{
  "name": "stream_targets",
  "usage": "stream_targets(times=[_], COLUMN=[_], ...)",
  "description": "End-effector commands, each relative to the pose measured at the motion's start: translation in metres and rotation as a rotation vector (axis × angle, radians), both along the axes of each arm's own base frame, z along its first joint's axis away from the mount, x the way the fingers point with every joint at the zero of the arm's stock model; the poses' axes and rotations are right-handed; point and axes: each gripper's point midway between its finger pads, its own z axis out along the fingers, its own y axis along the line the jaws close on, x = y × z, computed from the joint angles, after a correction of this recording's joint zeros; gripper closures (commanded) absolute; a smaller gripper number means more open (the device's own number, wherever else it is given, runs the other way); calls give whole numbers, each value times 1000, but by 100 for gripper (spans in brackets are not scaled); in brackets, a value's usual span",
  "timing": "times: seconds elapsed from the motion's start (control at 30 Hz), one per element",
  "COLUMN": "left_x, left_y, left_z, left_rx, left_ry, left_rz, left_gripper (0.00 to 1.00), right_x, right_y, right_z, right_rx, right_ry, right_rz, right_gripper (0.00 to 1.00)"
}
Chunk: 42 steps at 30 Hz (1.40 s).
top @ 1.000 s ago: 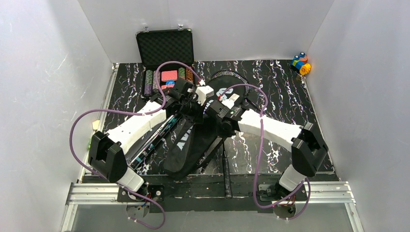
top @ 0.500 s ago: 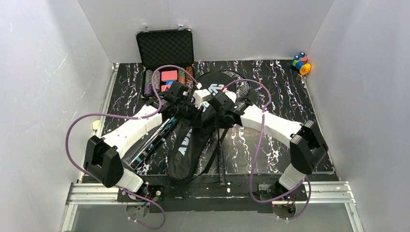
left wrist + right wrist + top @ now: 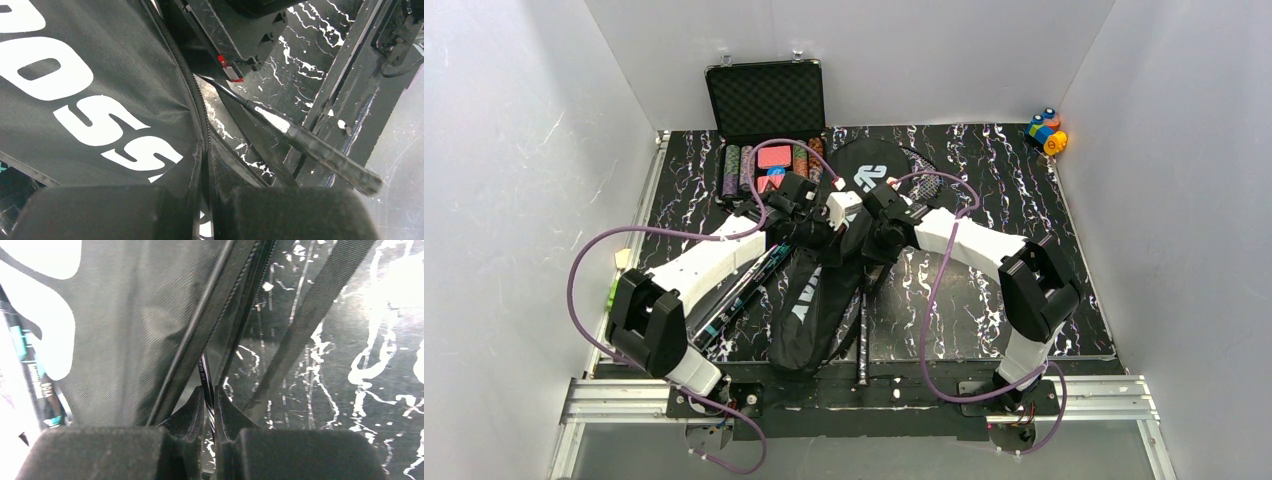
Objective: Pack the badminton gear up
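The black CROSSWAY bag lies slanted at mid-table, its round head end at the far side. My left gripper is shut on the bag's zipper edge, which runs straight between its fingertips in the left wrist view. My right gripper is shut on a racket's thin shaft beside the bag's open edge. The racket's handle sticks out toward the near edge, and part of a strung head shows right of the bag. The black tube with teal print lies left of the bag. No shuttlecocks show.
The open poker chip case stands at the far left, its chips just behind my left wrist. Colourful toy blocks sit in the far right corner. The bag's strap lies on the table right of the racket shaft. White walls enclose the table.
The right gripper moved a little toward the far side and closer to the left one. The racket slid left and further up along the bag, and the bag's head end now lies flat with its logo showing.
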Motion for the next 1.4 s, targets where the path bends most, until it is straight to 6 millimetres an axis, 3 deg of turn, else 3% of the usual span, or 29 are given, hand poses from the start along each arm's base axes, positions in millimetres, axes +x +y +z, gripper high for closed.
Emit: stream_targets(times=[0.0, 0.37, 0.6, 0.73, 0.77, 0.87, 0.93, 1.07, 1.2, 1.37], left_x=[-18, -11, -5, 1, 3, 5, 5, 2, 2, -1], left_y=[-6, -2, 4, 7, 8, 10, 10, 10, 12, 15], left_z=[-1, -33, -29, -18, -15, -9, -5, 7, 17, 23], left_rx=[-41, 23, 17, -3, -10, -24, -35, -59, -70, -76], left_ry=[70, 119, 82, 58, 52, 48, 48, 42, 22, 18], left_rz=[-81, -91, -72, -48, -42, -28, -20, -11, 6, 14], left_gripper=[100, 100, 100, 100, 100, 100, 100, 100, 100, 100], right_x=[39, 23, 26, 45, 52, 77, 92, 115, 123, 112], right_y=[37, 76, 58, 17, 3, -49, -86, -166, -207, -233], right_z=[48, 29, 46, 76, 83, 106, 109, 95, 68, 30], right_rx=[242, 433, 459, 412, 388, 244, 123, -243, -421, -406], right_ry=[-126, 41, 34, -60, -83, -165, -193, -242, -182, -29], right_rz=[-63, 136, 200, 168, 150, 76, 15, -56, -6, 21], right_gripper=[97, 74, 58, 53, 47, 44, 42, 39, 39, 39])
